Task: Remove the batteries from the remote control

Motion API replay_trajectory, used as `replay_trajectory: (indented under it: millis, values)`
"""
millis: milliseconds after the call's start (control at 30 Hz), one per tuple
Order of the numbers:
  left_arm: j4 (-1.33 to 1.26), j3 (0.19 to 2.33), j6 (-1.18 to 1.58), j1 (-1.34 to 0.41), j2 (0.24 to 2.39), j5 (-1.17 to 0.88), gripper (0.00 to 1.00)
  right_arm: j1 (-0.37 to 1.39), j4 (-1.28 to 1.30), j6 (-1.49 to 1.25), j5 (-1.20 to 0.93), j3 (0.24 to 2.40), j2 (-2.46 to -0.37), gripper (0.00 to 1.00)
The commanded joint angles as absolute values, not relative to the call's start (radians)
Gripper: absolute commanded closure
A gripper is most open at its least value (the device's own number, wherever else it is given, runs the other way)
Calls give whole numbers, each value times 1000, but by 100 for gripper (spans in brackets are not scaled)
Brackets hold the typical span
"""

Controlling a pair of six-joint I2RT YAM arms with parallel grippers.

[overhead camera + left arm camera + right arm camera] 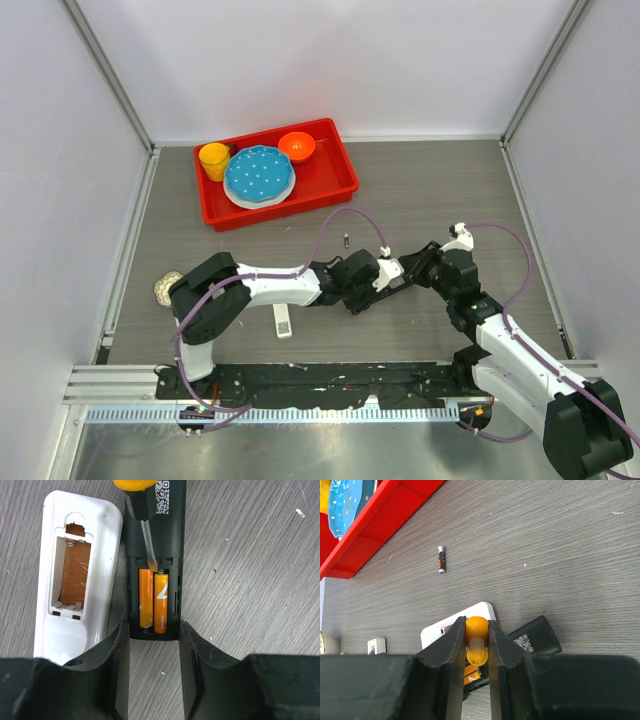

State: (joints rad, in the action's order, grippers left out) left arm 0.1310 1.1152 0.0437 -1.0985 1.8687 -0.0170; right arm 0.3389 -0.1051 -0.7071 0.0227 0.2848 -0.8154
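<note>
A black remote (155,540) lies back up with its battery bay open. Two orange batteries (161,602) lie side by side in it. My left gripper (154,640) is shut on the remote's near end, one finger against each side. My right gripper (476,622) is shut on the orange handle of a screwdriver (477,647). The screwdriver blade (149,547) rests at the far end of the right-hand battery. A white remote (75,580) lies next to the black one, its bay empty. A dark battery (441,559) lies loose on the table.
A red tray (340,180) at the back holds a yellow cup (214,160), a blue plate (259,173) and an orange bowl (297,147). A small white flat piece (283,322) lies near the left arm. A beige lump (166,289) sits at the left edge.
</note>
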Motion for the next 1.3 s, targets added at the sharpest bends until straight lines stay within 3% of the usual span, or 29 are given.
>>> replay_trajectory:
  millis: [0,1267]
  values:
    - [166,1106,37,-1106,1899,-61,100,341,-181,-693,78,314,-799,99]
    - [178,1120,37,-1106,1911,-69,100,342,-132,-680,-31,311,-824,99]
